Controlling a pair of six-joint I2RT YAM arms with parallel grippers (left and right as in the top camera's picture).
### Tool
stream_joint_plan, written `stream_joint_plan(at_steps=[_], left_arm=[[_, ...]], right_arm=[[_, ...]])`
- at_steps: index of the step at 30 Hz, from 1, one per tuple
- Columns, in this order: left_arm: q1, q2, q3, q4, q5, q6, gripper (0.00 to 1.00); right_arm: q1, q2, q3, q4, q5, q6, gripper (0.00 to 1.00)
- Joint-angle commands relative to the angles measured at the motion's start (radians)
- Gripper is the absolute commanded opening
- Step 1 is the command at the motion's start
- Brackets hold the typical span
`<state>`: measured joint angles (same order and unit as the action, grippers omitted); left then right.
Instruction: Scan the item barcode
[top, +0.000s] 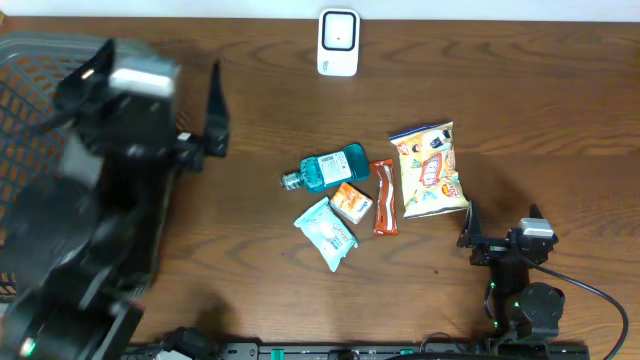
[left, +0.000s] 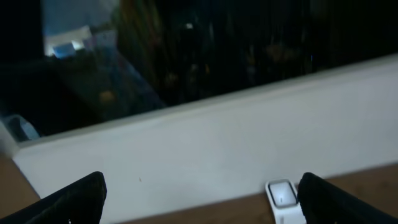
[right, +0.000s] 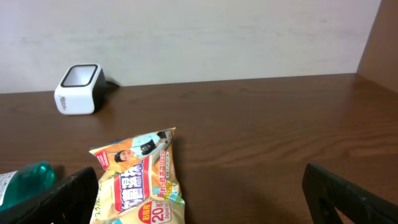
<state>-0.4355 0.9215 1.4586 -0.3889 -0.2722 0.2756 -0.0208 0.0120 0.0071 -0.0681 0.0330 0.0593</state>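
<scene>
Gaping wide, both jaws grip nothing — basket, apparently mesh, contents hidden.

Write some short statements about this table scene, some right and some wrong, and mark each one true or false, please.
1. The white scanner stands near the far edge of the table, apart from the group of items. True.
2. The right end effector is closed on the snack bag. False: it is open and grips nothing; the bag lies flat on the table.
3. The blue bottle lies on its side. True.
4. The light blue packet is inside the basket. False: it lies on the table beside the orange box, away from the basket.
5. The left end effector is open and empty. True.
</scene>
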Motion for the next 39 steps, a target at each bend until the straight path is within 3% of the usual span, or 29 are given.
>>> stream_joint_plan(at_steps=[1,7,13,23,29,39], left_arm=[[0.002,-0.084,0.001,-0.007,-0.01,-0.015,0.98],[0.002,-0.215,0.001,-0.007,-0.01,-0.093,0.98],[0.024,-0.324,0.001,-0.006,-0.01,-0.098,0.98],[0.2,-0.471,0.001,-0.006,-0.004,-0.141,0.98],[0.281,-0.521,0.001,-0.016,0.151,-0.177,0.98],[0.373,-0.592,0.001,-0.019,0.203,-0.222,0.98]], right_arm=[[0.009,-0.005,-0.002,-0.003,0.001,-0.005,0.99],[0.009,-0.005,-0.002,-0.003,0.001,-0.005,0.99],[0.009,-0.005,-0.002,-0.003,0.001,-0.005,0.99],[0.009,-0.005,-0.002,-0.003,0.001,-0.005,0.99],[0.009,-0.005,-0.002,-0.003,0.001,-0.005,0.99],[0.009,-0.005,-0.002,-0.004,-0.035,0.024,0.99]])
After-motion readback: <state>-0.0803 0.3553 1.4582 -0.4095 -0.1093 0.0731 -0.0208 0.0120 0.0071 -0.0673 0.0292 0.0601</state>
